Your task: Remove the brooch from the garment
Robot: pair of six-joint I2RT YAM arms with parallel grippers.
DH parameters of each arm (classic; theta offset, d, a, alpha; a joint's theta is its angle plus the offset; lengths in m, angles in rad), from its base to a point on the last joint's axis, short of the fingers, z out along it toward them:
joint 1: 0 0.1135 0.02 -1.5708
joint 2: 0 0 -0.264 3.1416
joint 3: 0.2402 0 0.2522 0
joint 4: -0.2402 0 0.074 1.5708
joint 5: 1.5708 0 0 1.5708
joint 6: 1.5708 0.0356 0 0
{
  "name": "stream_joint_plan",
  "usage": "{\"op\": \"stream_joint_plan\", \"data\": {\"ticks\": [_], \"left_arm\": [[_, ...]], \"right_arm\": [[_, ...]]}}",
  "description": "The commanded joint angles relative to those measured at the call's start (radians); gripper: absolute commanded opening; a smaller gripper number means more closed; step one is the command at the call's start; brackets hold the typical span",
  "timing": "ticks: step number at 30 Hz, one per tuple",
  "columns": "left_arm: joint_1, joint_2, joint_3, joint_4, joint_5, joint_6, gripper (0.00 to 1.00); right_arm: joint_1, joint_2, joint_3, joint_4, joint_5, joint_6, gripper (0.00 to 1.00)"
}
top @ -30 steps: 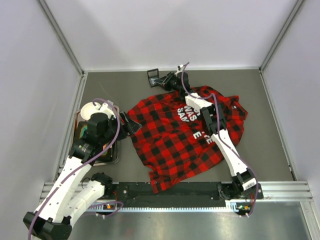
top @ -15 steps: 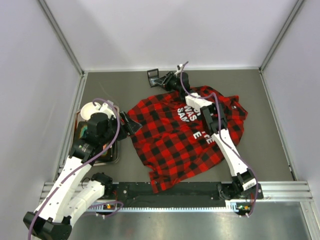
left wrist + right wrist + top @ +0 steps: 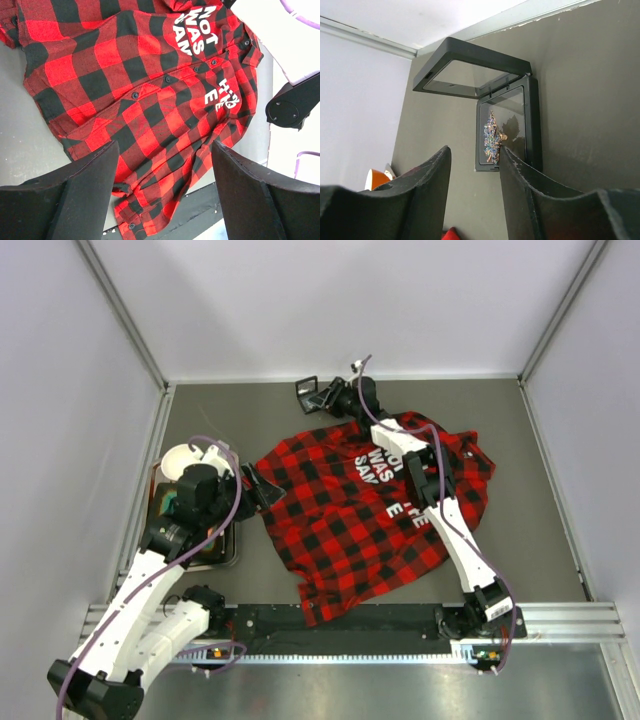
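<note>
Inside the small black box (image 3: pixel 533 131) at the far edge of the table (image 3: pixel 230 420), the brooch (image 3: pixel 492 139) is lying on the base panel. It's a sparkly little thing with bluish and gold glints, and the box's lid (image 3: pixel 470 61) is hinged open above it. So it's off the garment (image 3: pixel 340 525), which is spread out flat just on the near side of the box with the white lettering (image 3: pixel 196 36) facing up.

The right gripper (image 3: pixel 472 156) sits right in front of the box with its jaws parted. Nothing's pinched between them, and you can see the brooch through the gap. That arm reaches out across the shirt.

The left gripper (image 3: pixel 164 147) hangs over the shirt's left edge, spread wide and empty. Behind it, at the table's left side, there's a dark tray (image 3: pixel 226 552) with a white bowl (image 3: pixel 180 456).
</note>
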Motion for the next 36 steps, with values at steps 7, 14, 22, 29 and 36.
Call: {"op": "stream_joint_plan", "data": {"ticks": [7,14,22,29,36], "left_arm": [[0.004,0.006,0.047,0.034,0.017,-0.002,0.79],[0.004,0.011,0.052,0.031,0.019,-0.002,0.79],[0.004,0.011,0.063,0.022,0.011,0.001,0.79],[0.004,0.025,0.093,0.019,0.023,0.001,0.80],[0.005,0.029,0.148,0.007,0.054,0.024,0.81]], "right_arm": [[0.002,-0.097,0.084,-0.082,0.041,-0.136,0.47],[0.002,-0.116,0.093,-0.103,0.061,-0.170,0.48],[-0.028,-0.209,0.088,-0.181,0.104,-0.253,0.48],[-0.044,-0.514,-0.097,-0.453,0.109,-0.487,0.62],[-0.050,-1.190,-0.732,-0.635,0.335,-0.746,0.74]]}}
